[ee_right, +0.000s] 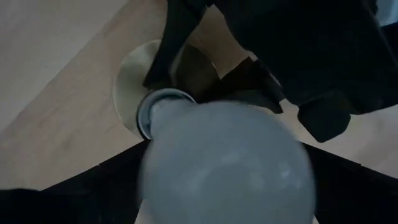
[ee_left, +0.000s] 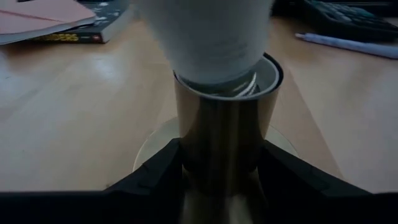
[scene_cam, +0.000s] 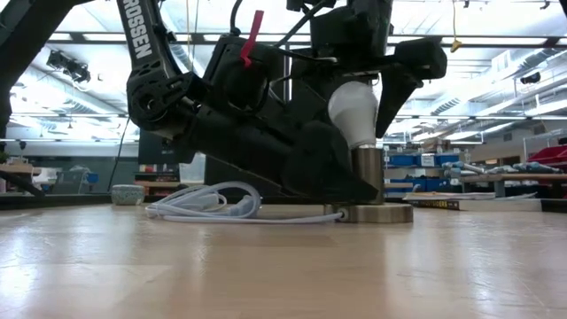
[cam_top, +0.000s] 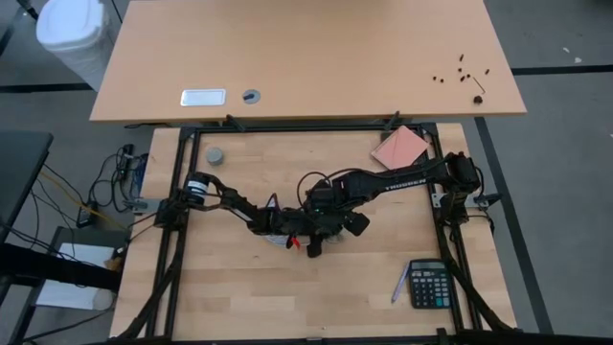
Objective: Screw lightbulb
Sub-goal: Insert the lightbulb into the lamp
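The white lightbulb (scene_cam: 353, 108) stands with its screw base in the mouth of a brass socket tube (scene_cam: 368, 173). The tube rises from a flat round base disc (scene_cam: 376, 213) on the wooden table's middle. In the left wrist view a few silvery threads (ee_left: 246, 88) show above the tube's rim. My left gripper (cam_top: 287, 228) reaches in from the table's left and is shut on the tube. My right gripper (cam_top: 330, 216) hangs over the socket and is shut on the bulb (ee_right: 230, 162). My left gripper pinches the socket's upright tube (ee_left: 217, 143) between its two fingers (ee_left: 158, 171), low on the tube just above the base disc. The fingers come slanting down from the table's left. The socket stands upright on its disc on the table. My right gripper pinches the bulb's white globe (ee_right: 224, 155) between its two fingers (ee_right: 93, 183), one on either side. The fingers come from above, pointing down. The bulb stands roughly upright, a little tilted, with its screw base in the tube's mouth (ee_right: 152, 102).
A white cable (scene_cam: 204, 206) lies coiled beside the socket. A calculator (cam_top: 430, 285) and a pen (cam_top: 398, 285) lie near the front right, a pink booklet (cam_top: 400, 147) at the back right, a grey puck (cam_top: 215, 155) at the back left.
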